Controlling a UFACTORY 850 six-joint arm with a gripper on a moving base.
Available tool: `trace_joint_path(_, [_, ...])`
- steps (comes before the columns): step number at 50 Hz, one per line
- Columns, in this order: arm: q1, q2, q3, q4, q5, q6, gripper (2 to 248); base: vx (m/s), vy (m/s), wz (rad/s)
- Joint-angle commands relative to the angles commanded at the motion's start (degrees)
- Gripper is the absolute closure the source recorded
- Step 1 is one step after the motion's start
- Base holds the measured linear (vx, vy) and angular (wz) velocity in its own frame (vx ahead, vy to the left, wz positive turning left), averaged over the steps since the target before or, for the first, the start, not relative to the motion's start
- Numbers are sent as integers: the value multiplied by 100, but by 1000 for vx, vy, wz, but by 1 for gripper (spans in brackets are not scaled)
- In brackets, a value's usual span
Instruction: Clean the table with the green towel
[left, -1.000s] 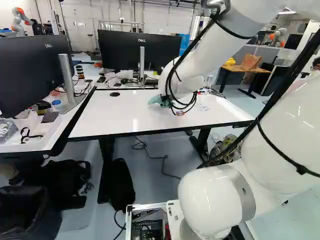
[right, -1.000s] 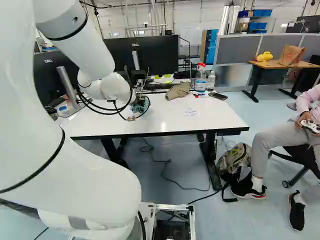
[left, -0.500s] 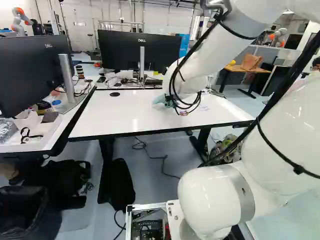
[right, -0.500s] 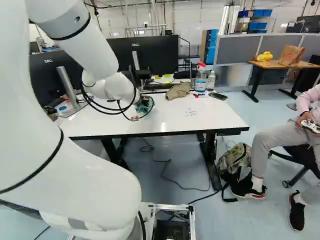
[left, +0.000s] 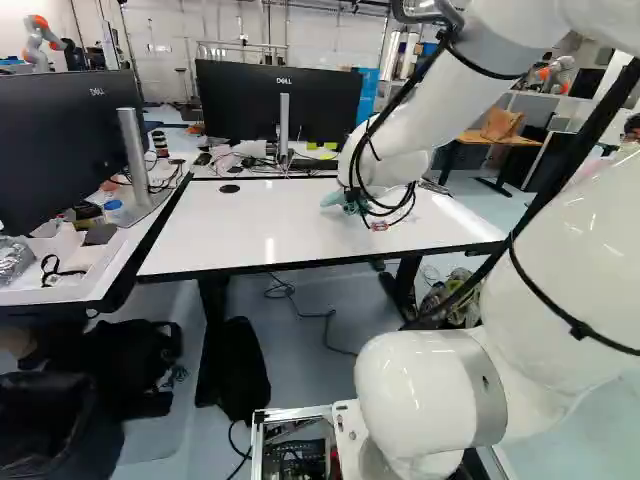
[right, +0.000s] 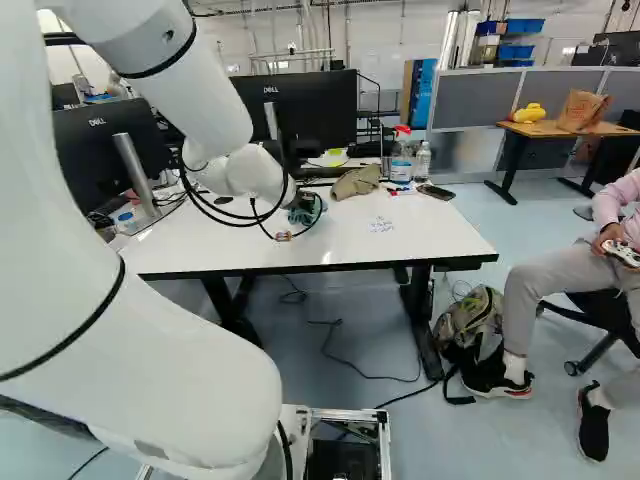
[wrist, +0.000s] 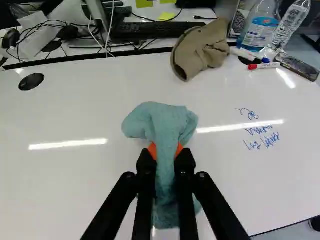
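Note:
In the right base view my gripper is low over the white table, partly hidden by cables. The wrist view shows the gripper shut on the green towel, its orange pads pressing from two sides. The towel bunches out ahead of the fingers and hangs beneath them; whether it touches the tabletop I cannot tell. Blue handwriting marks the tabletop to one side of the towel.
A brown cloth, markers, a spray bottle, a clear bottle and a phone lie or stand along the far edge. Monitors rise behind. A backpack and a seated person are at the right. Another robot stands far back.
The arm has swung rightward over the table, carrying the towel with it toward the handwriting. The base has not moved, and the gripper has stayed low.

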Motion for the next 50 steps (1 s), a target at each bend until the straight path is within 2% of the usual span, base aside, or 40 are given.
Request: trace_joint_path(50, [-1008,-496,-471,0,0,0,200,0,0,0])
